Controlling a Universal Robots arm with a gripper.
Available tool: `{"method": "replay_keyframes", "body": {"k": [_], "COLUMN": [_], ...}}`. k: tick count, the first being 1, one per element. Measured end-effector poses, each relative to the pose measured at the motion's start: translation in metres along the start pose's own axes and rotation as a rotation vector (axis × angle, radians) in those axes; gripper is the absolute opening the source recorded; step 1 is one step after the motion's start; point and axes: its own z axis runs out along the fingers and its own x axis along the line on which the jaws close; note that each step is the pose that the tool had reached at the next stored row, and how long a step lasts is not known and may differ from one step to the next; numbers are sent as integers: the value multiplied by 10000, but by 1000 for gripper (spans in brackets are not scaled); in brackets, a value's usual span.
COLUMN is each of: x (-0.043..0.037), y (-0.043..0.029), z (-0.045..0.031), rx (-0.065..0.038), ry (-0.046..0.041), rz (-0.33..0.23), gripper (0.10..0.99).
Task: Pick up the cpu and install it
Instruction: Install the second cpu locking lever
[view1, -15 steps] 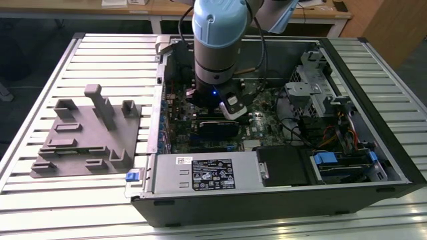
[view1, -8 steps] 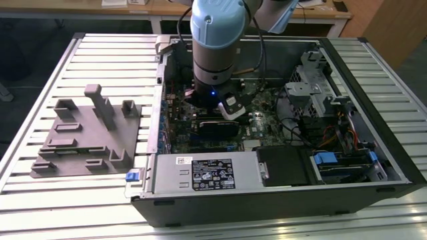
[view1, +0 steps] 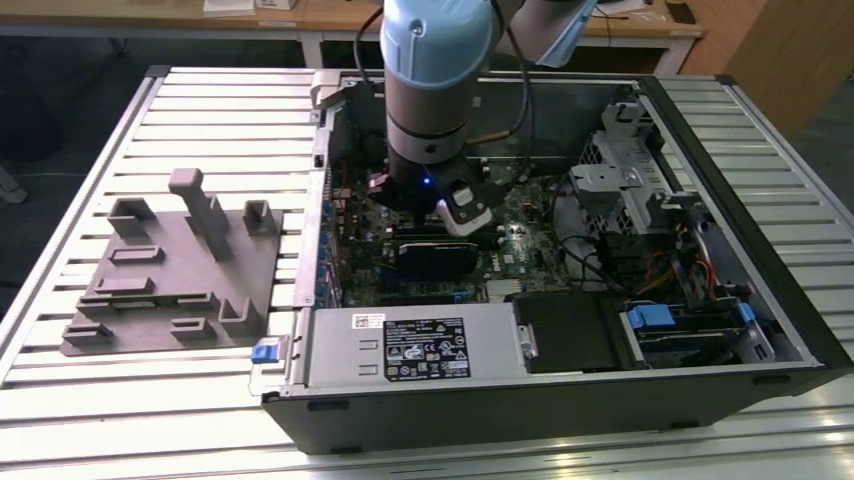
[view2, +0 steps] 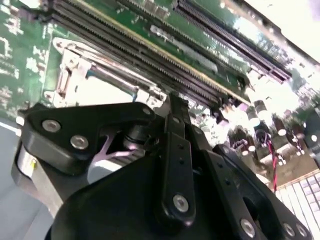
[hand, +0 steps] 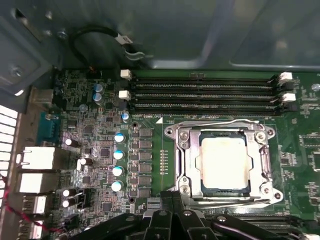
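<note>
One cpu (hand: 223, 161) seated in socket frame (hand: 175, 165), inside open computer case (view1: 787, 330)

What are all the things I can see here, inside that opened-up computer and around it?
computer case: one, black, lying open on the slatted table
motherboard: one, green, on the case floor
cpu: one, silvery-white, seated in the metal socket frame
memory slots: a row, black with white clips, beside the socket
capacitors: several, silver-blue, beside the socket
power supply: one, grey with a label, at the case's near edge
fixture blocks: one grey cluster, on the table at the exterior view's left
robot arm: one, grey-blue, reaching down into the case
gripper: one, black, low over the motherboard
</note>
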Motion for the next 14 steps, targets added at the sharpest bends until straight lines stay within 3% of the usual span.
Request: {"method": "replay_keyframes", "body": {"k": [10, 14], "x": [-2, -3], "y": [62, 65], "z": [-240, -251], "rx": [-7, -20], "ry": [1, 0], "rz": [0, 1], "gripper": [106, 106]}}
